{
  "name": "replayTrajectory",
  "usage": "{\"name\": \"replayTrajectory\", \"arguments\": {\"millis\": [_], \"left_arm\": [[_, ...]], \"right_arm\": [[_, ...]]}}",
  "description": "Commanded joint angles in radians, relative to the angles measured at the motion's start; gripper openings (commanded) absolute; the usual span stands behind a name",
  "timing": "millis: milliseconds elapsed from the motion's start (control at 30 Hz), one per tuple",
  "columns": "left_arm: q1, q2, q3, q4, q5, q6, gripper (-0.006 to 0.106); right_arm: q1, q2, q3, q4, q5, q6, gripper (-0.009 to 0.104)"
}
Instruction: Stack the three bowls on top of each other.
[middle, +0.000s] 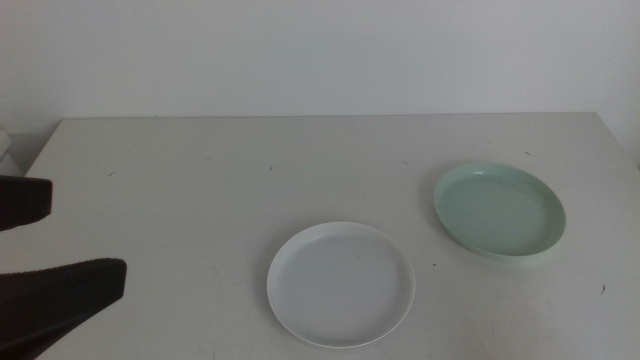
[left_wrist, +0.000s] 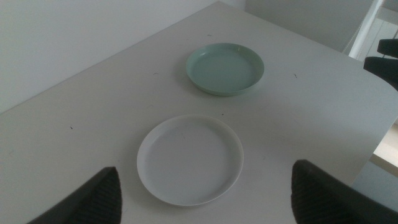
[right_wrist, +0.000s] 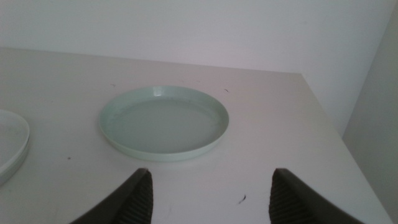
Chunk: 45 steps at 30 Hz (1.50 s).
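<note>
2 bowls: 1 white (middle: 341, 284), 1 mint (middle: 499, 211)

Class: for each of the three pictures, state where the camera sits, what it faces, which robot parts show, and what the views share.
Middle view: above the table, looking forward and down; left end effector enters at left, open.
Left wrist view: on the left arm, facing the white bowl; own open jaws below.
Right wrist view: on the right arm, over the right end effector, facing the mint green bowl.
Shared: both bowls appear in all three.
</note>
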Motion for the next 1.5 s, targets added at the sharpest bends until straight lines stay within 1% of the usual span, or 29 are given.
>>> {"name": "replayTrajectory", "arguments": {"millis": [0, 200, 367, 533, 600, 767, 867, 1000, 1467], "left_arm": [[-0.006, 0.005, -0.023, -0.025, -0.067, -0.001, 0.103], [-0.006, 0.005, -0.023, -0.024, -0.067, -0.001, 0.103], [-0.006, 0.005, -0.023, -0.024, -0.067, -0.001, 0.103], [-0.006, 0.005, -0.023, -0.024, -0.067, -0.001, 0.103], [-0.006, 0.005, -0.023, -0.024, -0.067, -0.001, 0.103], [-0.006, 0.005, -0.023, -0.024, -0.067, -0.001, 0.103], [-0.006, 0.005, -0.023, -0.024, -0.067, -0.001, 0.103], [-0.006, 0.005, -0.023, -0.024, -0.067, -0.001, 0.103], [-0.006, 0.005, -0.023, -0.024, -0.067, -0.001, 0.103]], "right_arm": [[-0.007, -0.016, -0.042, -0.007, -0.034, -0.011, 0.048], [-0.007, 0.118, -0.303, -0.003, 0.204, -0.011, 0.048], [-0.007, 0.307, -0.551, -0.004, 0.374, -0.011, 0.048], [-0.007, 0.496, -0.767, -0.004, 0.503, -0.011, 0.048], [-0.007, 0.567, -0.833, -0.003, 0.519, -0.004, 0.048], [-0.007, 0.785, -1.017, -0.019, 0.676, 0.138, 0.048], [-0.007, 0.906, -1.117, -0.038, 0.751, 0.188, 0.048], [-0.007, 1.028, -1.209, -0.045, 0.792, 0.21, 0.048], [-0.008, 1.395, -1.419, -0.048, 0.785, 0.219, 0.048]]}}
